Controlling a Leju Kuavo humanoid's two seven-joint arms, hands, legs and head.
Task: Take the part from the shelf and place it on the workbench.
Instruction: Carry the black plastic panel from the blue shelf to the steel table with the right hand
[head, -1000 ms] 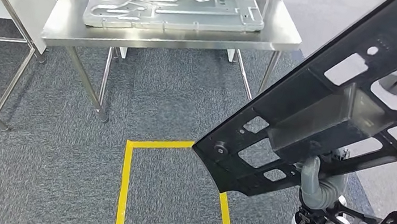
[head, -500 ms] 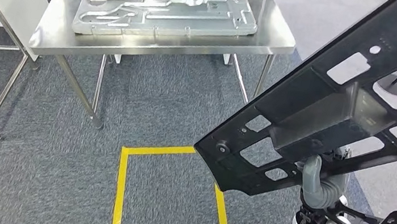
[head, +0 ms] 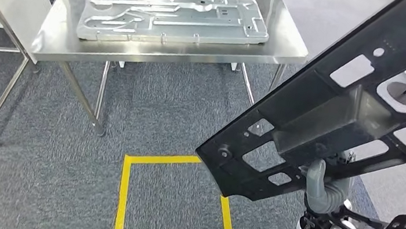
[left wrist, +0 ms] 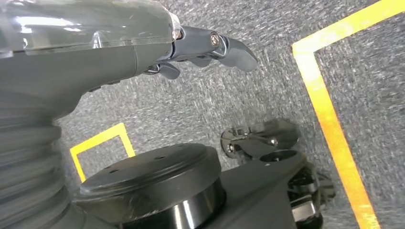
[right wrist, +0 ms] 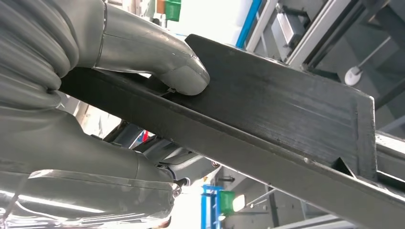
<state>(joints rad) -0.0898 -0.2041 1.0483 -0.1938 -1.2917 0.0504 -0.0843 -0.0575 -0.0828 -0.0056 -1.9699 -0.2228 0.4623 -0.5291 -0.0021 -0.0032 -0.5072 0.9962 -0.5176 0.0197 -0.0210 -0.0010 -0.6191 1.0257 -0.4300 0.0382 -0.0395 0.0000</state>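
Head view shows the black part [head: 335, 113], a long stiff frame full of cut-outs, carried tilted at the right, well apart from the steel desk [head: 58, 38] on the far side, where a silver panel [head: 171, 17] lies. The right robot hand [head: 326, 185] grips its lower rail from beneath, thumb [right wrist: 181, 76] pressed on the flat face. It looks rigid but unwieldy, likely to swing; a hold nearer the middle would steady it. The left robot hand [left wrist: 200, 50] hangs empty, fingers loosely curled.

1 black part [head: 330, 107], 1 silver plate [head: 171, 17] — 1 steel workbench [head: 58, 38]
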